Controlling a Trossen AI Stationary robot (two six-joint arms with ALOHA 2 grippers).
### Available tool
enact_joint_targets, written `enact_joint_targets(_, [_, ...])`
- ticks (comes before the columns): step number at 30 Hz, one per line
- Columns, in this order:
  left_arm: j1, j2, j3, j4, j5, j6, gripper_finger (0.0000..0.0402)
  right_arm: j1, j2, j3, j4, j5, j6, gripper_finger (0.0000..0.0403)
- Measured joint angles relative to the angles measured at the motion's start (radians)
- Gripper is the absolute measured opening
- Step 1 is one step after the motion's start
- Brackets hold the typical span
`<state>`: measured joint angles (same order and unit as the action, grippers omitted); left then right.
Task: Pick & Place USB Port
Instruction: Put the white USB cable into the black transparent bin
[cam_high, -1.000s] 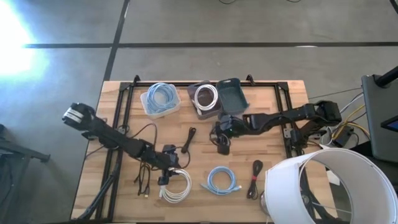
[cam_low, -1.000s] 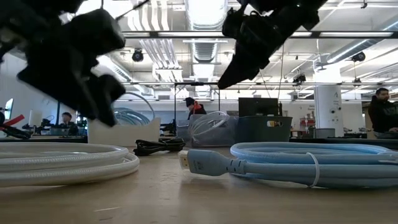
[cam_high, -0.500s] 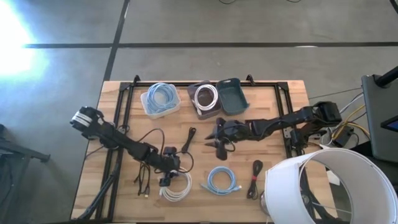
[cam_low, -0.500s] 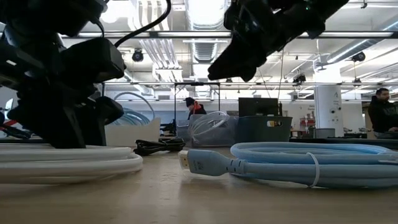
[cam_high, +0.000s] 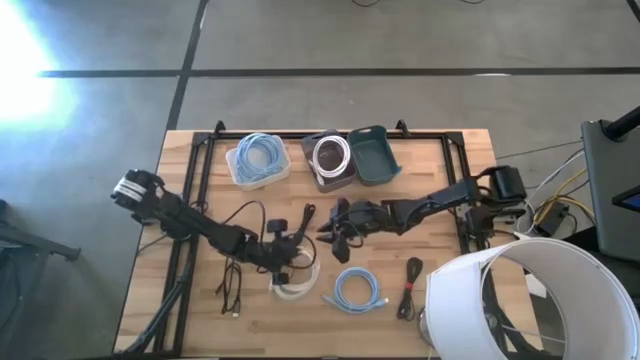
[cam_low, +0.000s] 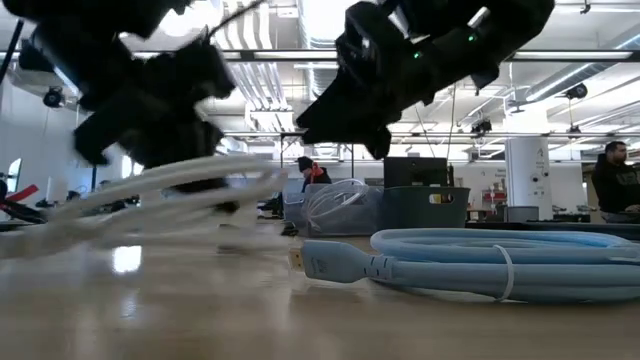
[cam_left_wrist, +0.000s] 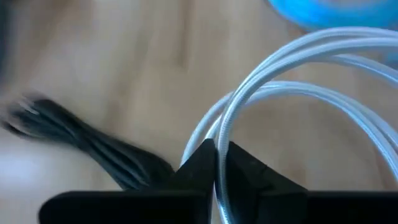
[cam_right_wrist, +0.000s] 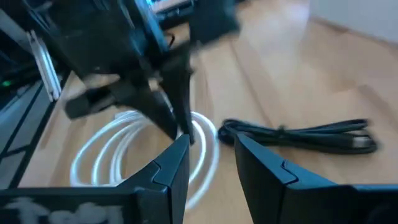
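Note:
A white cable coil (cam_high: 297, 287) sits near the table's front, left of centre, and my left gripper (cam_high: 284, 266) is shut on it. In the low view the coil (cam_low: 170, 192) slants upward under that gripper. My right gripper (cam_high: 328, 238) hovers open just right of the left one, above the table, with nothing between its fingers (cam_right_wrist: 177, 163). A light blue cable coil (cam_high: 357, 290) lies flat on the table to the right of the white one, its plug end (cam_low: 325, 262) on the wood. My left gripper pinches a few strands of the white coil's loop (cam_left_wrist: 225, 134) between its two fingertips (cam_left_wrist: 198, 163). The fingers come from above, slanting, and lie across the strands. The coil hangs tilted with the held side raised; I cannot tell whether its low side touches the table.
A black cable (cam_high: 305, 222) lies at mid-table and another (cam_high: 409, 285) near the front right. At the back stand a clear bin with a blue cable (cam_high: 260, 160), a grey bin with a white cable (cam_high: 330, 158) and a dark bin (cam_high: 373, 152). People show in the room beyond.
My left gripper has come down onto the white coil, shut on its strands and risen, moving a little toward the table's right. The coil's held side has lifted off the table and the coil has tipped. My right gripper has moved toward the table's left.

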<state>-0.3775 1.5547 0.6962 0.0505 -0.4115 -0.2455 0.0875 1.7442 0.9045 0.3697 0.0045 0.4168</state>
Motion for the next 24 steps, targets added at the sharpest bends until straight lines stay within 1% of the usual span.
enact_joint_targets(2, [0.003,-0.013,0.020,-0.030,-0.073,0.028,0.0035,0.003,0.027,0.016,0.000,-0.018,0.000,0.0123])
enact_joint_targets(5, [0.005,-0.026,0.047,-0.107,-0.187,0.033,0.0025,0.005,0.052,0.048,0.003,-0.036,0.016,0.0123])
enact_joint_targets(7, [0.005,-0.031,0.070,-0.128,-0.239,0.033,0.0019,0.005,0.059,0.065,-0.033,-0.039,0.032,0.0123])
enact_joint_targets(10, [0.005,-0.034,0.091,-0.146,-0.266,0.046,0.0021,0.004,0.070,0.091,-0.079,-0.034,0.032,0.0123])
enact_joint_targets(15, [0.004,-0.031,0.104,-0.151,-0.323,0.066,0.0031,0.004,0.078,0.107,-0.083,-0.030,0.031,0.0123])
enact_joint_targets(24, [0.005,-0.031,0.117,-0.144,-0.349,0.072,0.0026,0.003,0.078,0.108,-0.153,-0.028,0.031,0.0123])
